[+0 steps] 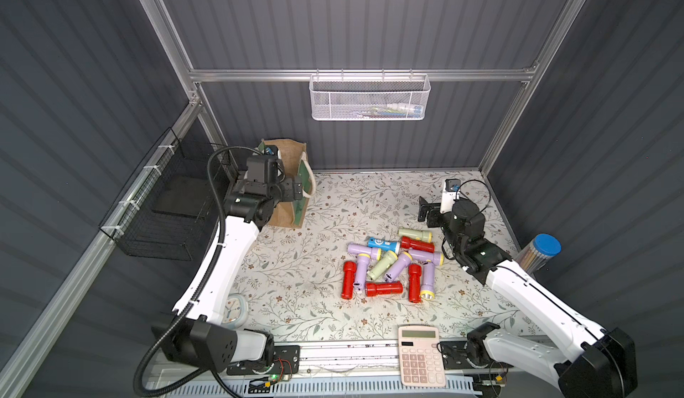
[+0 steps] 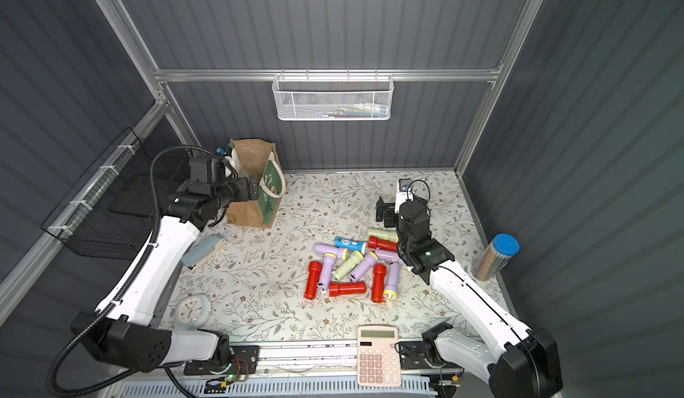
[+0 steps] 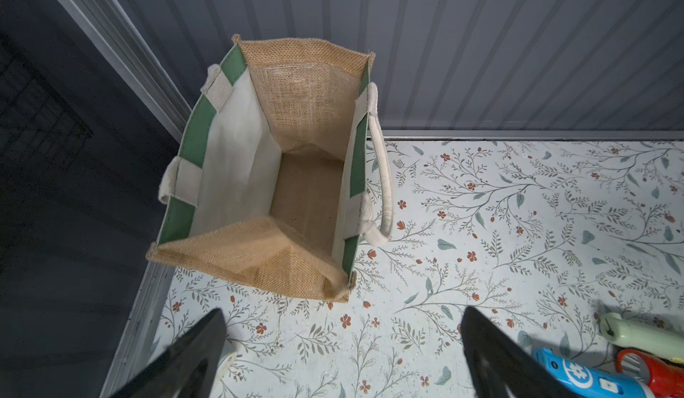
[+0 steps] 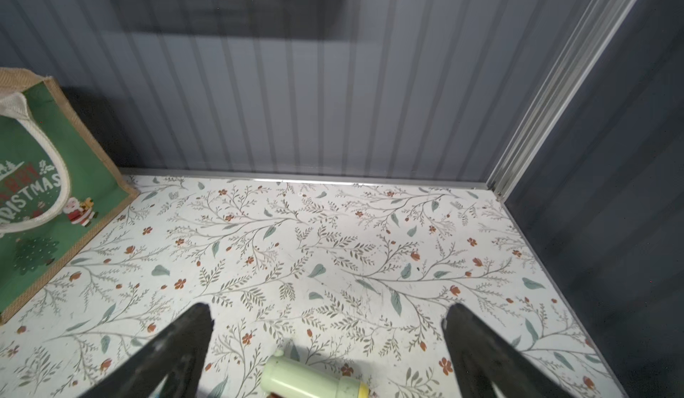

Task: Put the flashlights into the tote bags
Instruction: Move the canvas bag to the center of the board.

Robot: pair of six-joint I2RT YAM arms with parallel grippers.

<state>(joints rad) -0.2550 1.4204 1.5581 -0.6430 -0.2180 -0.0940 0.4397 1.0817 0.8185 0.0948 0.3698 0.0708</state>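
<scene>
Bright sharp tabletop, dim walls, wide-angle bowing

Stretched forward and raised: white-and-black left arm [image 1: 229, 252], black two-finger left gripper [image 3: 342, 314] spread wide, empty. Bent inward: white-and-black right arm [image 1: 518, 285], black right gripper [image 4: 327, 307] likewise wide apart, empty.

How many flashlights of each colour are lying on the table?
Red flashlights: 4
Lilac flashlights: 5
Pale green flashlights: 2
Blue flashlight: 1
Total: 12
</scene>
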